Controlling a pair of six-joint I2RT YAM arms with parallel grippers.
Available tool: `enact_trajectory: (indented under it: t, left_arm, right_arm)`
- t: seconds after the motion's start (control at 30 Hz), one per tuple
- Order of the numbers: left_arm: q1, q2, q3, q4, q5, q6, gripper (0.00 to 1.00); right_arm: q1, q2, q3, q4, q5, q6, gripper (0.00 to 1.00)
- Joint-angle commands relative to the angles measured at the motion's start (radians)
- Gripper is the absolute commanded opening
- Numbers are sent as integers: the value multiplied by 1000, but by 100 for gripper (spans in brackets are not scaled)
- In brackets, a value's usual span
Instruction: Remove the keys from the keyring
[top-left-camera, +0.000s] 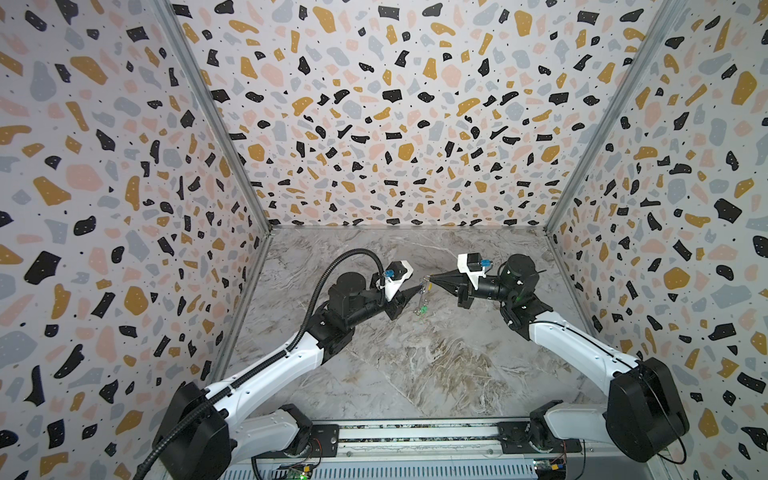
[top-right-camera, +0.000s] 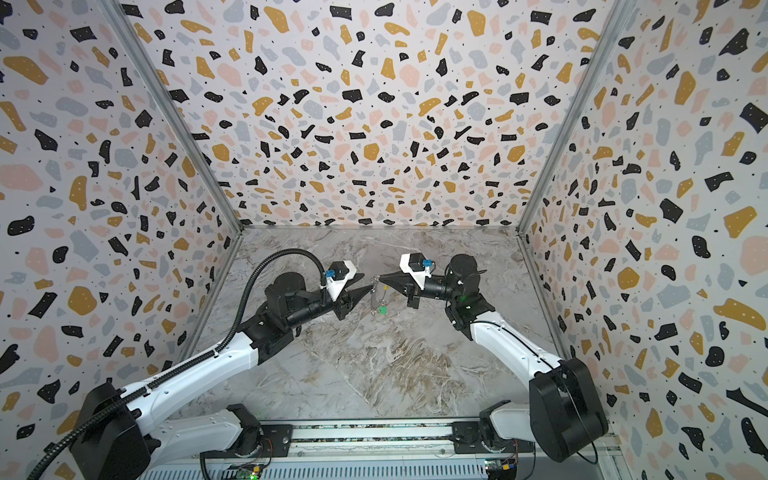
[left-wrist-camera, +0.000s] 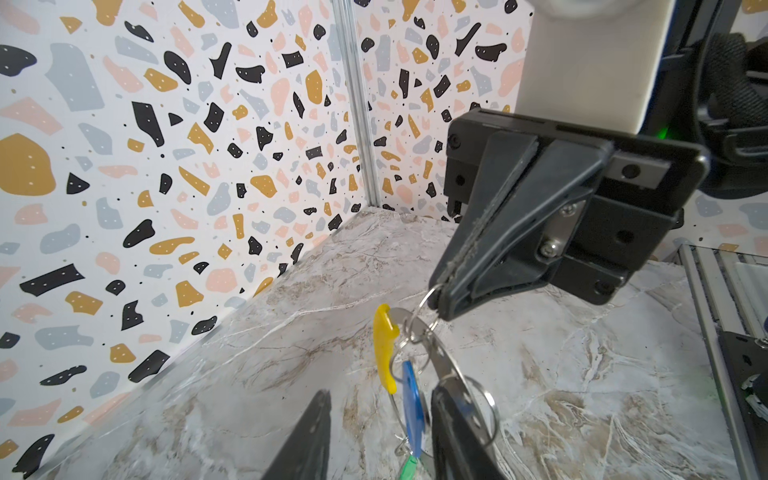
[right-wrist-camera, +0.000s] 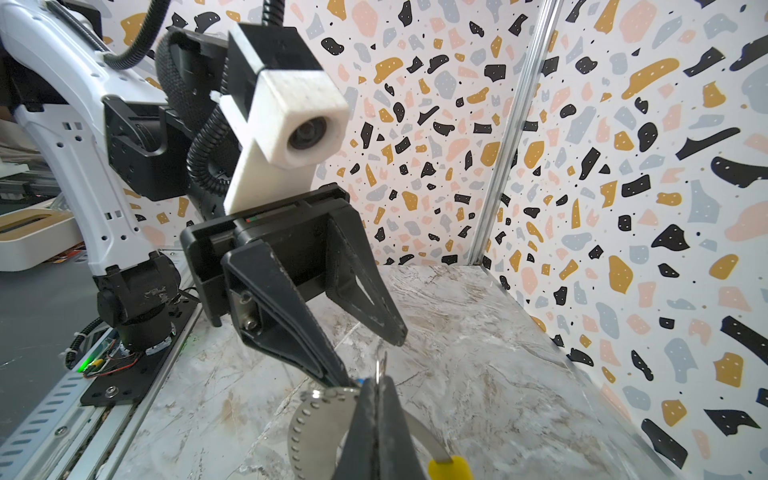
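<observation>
progress: nothing freed yet, by the look; blue-tagged key and green-tagged key both hung on the keyring, toward 12 o'clock from the centre of the table.
remaining: both removals.
right gripper: clenched on the keyring's top, reaching in from 3 o'clock.
left gripper: jaws apart astride the blue-tagged key, reaching in from 9 o'clock.
</observation>
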Motion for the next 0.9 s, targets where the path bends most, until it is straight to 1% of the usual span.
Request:
enact_trajectory:
  t: [0.0,0.1,0.23,0.37,0.5,0.67,0.73,0.87]
  left_arm:
    - [-8,7,-8,66,28,-14,41]
    - [-13,27,0,73,50,-23,37]
    - [-19,52,15,60,48,-22,30]
    - [-21,66,26,61,50,-21,25]
    - [-24,73,29,77,57,-21,15]
    - [-29,87,27,76,71,-20,0]
    - [-33,95,29,69,71,-15,0]
    - [-36,105,47,46,68,2,0]
  right_arm:
    - [-1,-40,1,41,-7,16,0]
    - [1,-44,-4,47,-4,21,0]
    - [0,-49,-9,61,-2,30,0]
    - [0,-53,-13,70,-2,39,0]
    - [1,-53,-20,86,9,45,0]
    - [3,-48,-51,208,65,121,0]
    - [8,-48,-64,254,108,141,0]
    - [15,-52,-87,316,156,159,0]
